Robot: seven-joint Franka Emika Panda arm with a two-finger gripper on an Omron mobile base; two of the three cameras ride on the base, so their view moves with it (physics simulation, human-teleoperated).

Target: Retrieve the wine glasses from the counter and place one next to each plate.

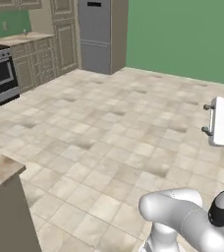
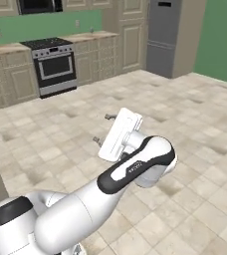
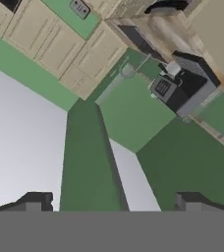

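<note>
Counter (image 2: 93, 36) beside stove (image 2: 53, 62), far across tiled floor (image 1: 109, 128), hand (image 2: 102, 128) wide open, holding nothing

No readable text, label, brand, number or sign is found in any view. On the dark band of the white robot arm (image 2: 135, 167), toward five o'clock from the centre of the right base view, faint pale lettering is seen, but it is too blurred to be read.

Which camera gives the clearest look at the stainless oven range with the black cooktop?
The right base view: the stainless oven range faces the camera whole. The left base view cuts it at the frame edge.
</note>
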